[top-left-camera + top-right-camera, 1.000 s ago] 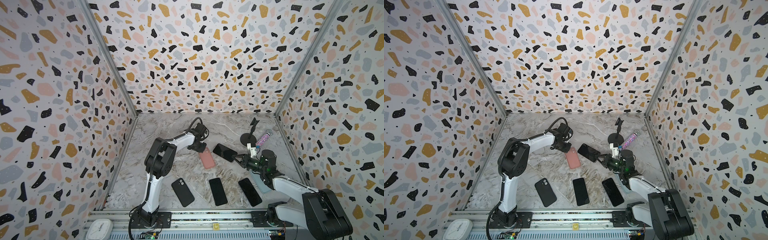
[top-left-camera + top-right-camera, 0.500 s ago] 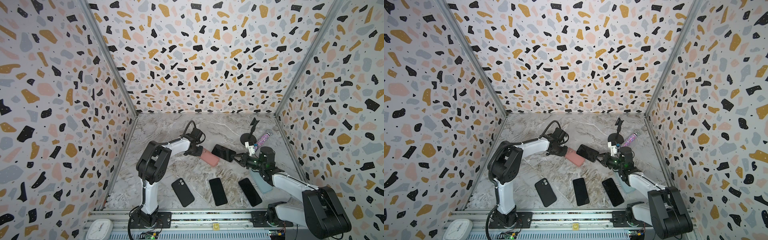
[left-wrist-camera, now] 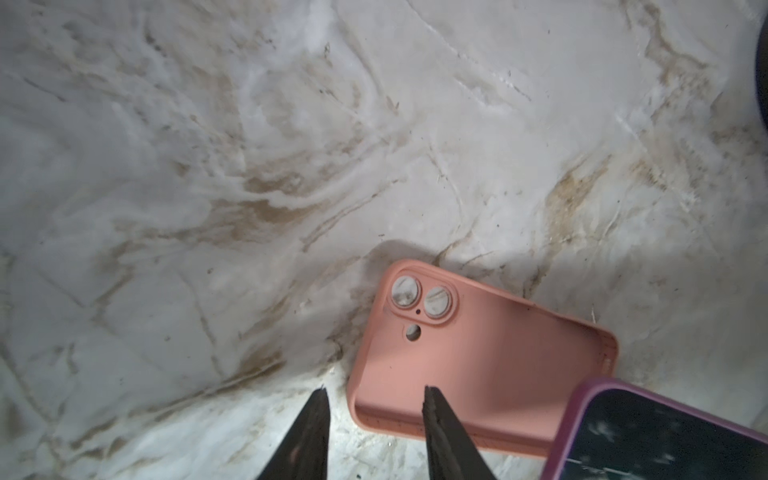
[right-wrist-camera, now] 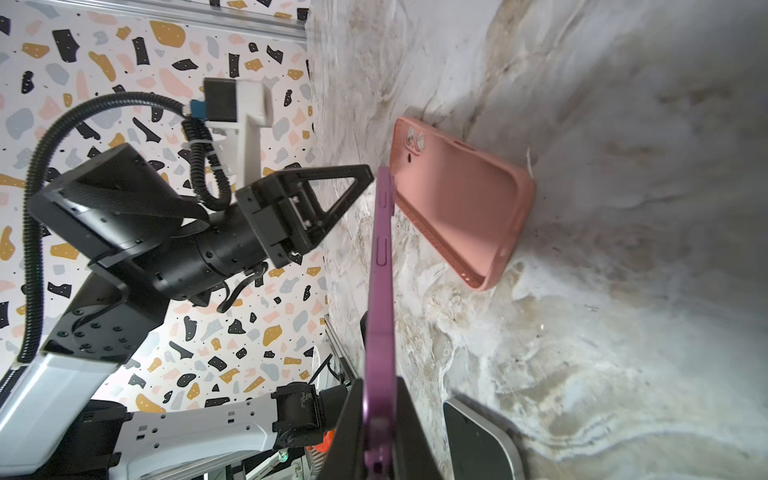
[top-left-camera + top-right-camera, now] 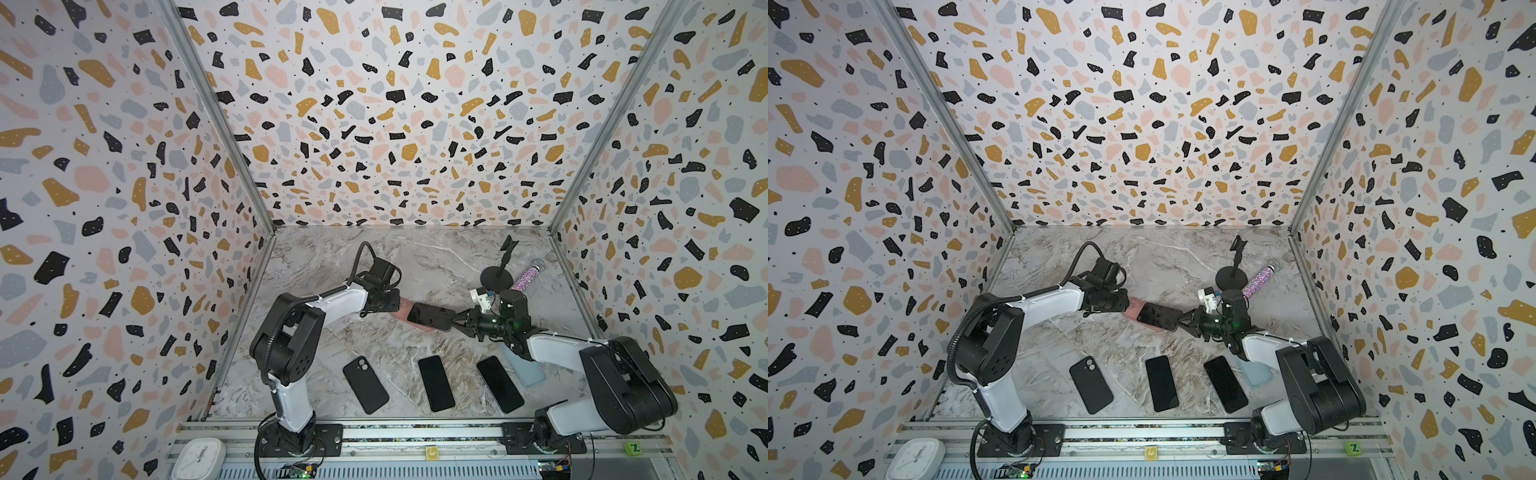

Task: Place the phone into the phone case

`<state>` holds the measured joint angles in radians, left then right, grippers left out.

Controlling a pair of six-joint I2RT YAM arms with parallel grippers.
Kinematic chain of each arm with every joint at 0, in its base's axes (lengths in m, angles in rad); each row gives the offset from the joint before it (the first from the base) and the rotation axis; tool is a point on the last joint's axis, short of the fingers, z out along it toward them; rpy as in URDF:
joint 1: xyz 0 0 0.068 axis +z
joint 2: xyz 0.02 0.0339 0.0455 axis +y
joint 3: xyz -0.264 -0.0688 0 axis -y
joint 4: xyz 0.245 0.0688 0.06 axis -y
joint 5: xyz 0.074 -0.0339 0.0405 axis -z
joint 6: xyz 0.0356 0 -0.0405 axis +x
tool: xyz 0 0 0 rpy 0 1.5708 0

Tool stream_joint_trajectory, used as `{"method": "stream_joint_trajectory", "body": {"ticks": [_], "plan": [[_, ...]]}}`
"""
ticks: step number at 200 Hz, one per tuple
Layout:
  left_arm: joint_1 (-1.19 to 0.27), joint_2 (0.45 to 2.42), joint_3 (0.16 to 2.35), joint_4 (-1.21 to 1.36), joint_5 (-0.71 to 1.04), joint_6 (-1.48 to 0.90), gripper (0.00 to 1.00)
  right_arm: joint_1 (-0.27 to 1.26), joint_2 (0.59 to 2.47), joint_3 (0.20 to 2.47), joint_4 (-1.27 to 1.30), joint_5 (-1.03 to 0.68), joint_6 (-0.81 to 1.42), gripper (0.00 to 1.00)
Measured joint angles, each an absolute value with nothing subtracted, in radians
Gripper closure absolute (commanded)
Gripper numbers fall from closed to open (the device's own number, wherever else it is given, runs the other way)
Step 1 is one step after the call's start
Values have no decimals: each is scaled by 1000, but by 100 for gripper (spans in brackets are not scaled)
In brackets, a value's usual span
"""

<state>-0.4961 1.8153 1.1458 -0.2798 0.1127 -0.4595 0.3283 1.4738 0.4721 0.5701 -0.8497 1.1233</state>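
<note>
The left gripper has let go. A moment ago it was closed on the pink phone case, swinging it round; now its fingers stand apart, one above the case's wall and one above bare bench. The case lies flat with its hollow side up, turned from its earlier lengthwise angle to run crosswise toward the other arm.

The right gripper stays pinched on one short end of the purple-edged phone, screen up. The phone is held in the air, sloping over the case. In both top views it hides most of the pink.

The case now looks placed and free, so what remains is probably lowering the phone squarely into it. With nothing holding the case, it could slide under pressure.
</note>
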Motion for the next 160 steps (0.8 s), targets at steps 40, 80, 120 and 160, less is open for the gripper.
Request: {"method": "stream_joint_trajectory", "body": {"ticks": [40,80,120,160], "plan": [[-441,1787,1110,-230,184,-483,41,339,1534,482,620,-863,1171,100],[-422,1785,1106,-191,258,-503,37,351,1586,533,657,-871,1178,100],[-420,1785,1086,-135,319,-523,38,354,1633,548,691,-872,1186,100],[-415,1796,1065,-89,367,-545,37,354,1663,551,693,-872,1184,100]]}}
